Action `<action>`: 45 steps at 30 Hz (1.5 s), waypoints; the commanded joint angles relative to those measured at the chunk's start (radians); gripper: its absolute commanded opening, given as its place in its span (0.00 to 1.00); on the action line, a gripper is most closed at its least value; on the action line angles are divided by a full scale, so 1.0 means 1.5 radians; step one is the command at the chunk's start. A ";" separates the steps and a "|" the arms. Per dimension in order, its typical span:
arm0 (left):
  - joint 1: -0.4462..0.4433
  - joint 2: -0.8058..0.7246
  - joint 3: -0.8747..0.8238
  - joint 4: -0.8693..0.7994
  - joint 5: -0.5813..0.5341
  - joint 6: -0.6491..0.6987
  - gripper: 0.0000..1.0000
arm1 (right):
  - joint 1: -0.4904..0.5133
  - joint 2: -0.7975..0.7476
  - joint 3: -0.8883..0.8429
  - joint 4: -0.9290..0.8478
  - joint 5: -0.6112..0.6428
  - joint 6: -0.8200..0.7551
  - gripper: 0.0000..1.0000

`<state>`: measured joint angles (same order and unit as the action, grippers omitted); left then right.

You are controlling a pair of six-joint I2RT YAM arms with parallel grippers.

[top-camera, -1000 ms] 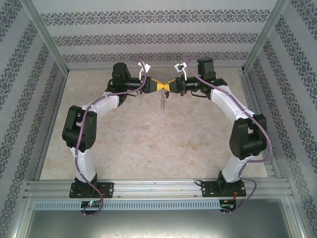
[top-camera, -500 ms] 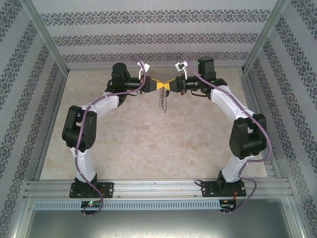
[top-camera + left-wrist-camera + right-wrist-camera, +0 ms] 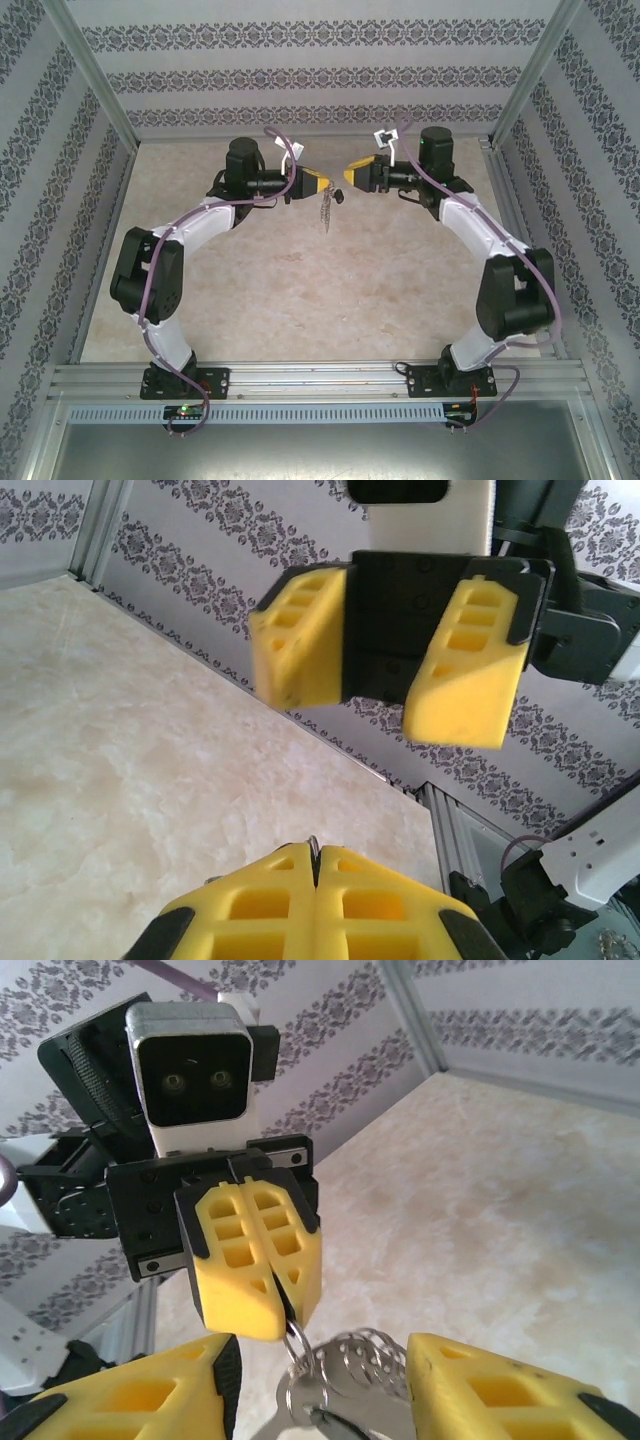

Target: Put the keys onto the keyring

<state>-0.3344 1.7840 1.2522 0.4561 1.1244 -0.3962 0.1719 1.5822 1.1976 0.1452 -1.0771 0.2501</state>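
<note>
We see one keyring, a bunch of silver-grey metal made of coiled wire loops and a flat shiny piece. It hangs in mid-air over the worktop from a small ring at its top. From above it reads as a thin pale strip dangling straight down. A small dark speck just right of its top may be the key, but it is too small for us to tell.

The left end effector is clenched on that top ring. Its two yellow fingers press flat together, and the ring pokes out of the seam at their tips. The right end effector is released, its two yellow wedge fingers standing apart on a black body. It faces the left one tip to tip, near but not touching. In its own wrist view the metal bunch hangs between its fingers with a gap on each side. All four fingers are blocky, with rectangular pockets.

The left arm and right arm, white links on black joints, curve in from their bases on the aluminium rail at the near edge. The worktop is smooth, beige and marbled. The pair meets over its far part, near the back wall, one of three walls with grey patterned bands. The side walls stand well apart, and open surface lies between the arms.
</note>
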 commanded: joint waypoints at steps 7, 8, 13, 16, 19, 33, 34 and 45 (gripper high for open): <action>-0.007 -0.066 -0.043 0.092 -0.027 -0.012 0.00 | 0.009 -0.163 -0.239 0.189 0.233 0.067 0.51; -0.007 -0.068 -0.043 0.090 -0.025 -0.009 0.00 | 0.016 -0.172 -0.257 0.191 0.239 0.058 0.51; -0.007 -0.073 -0.041 0.098 -0.005 -0.019 0.00 | 0.060 -0.191 -0.313 0.195 0.276 0.009 0.52; -0.007 -0.068 -0.044 0.121 0.005 -0.034 0.00 | 0.076 -0.180 -0.322 0.209 0.288 0.002 0.52; -0.008 -0.057 -0.038 0.139 0.021 -0.053 0.00 | 0.089 -0.169 -0.317 0.217 0.288 0.003 0.52; -0.009 -0.039 -0.031 0.174 0.073 -0.098 0.00 | 0.119 -0.120 -0.251 0.227 0.263 -0.010 0.52; -0.010 -0.038 -0.030 0.174 0.077 -0.099 0.00 | 0.121 -0.116 -0.245 0.227 0.260 -0.010 0.52; -0.010 -0.027 -0.026 0.198 0.094 -0.123 0.00 | 0.129 -0.079 -0.202 0.211 0.208 -0.023 0.52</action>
<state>-0.3405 1.7309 1.1858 0.6716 1.2339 -0.5571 0.3515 1.4567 0.8658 0.4473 -0.7086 0.2508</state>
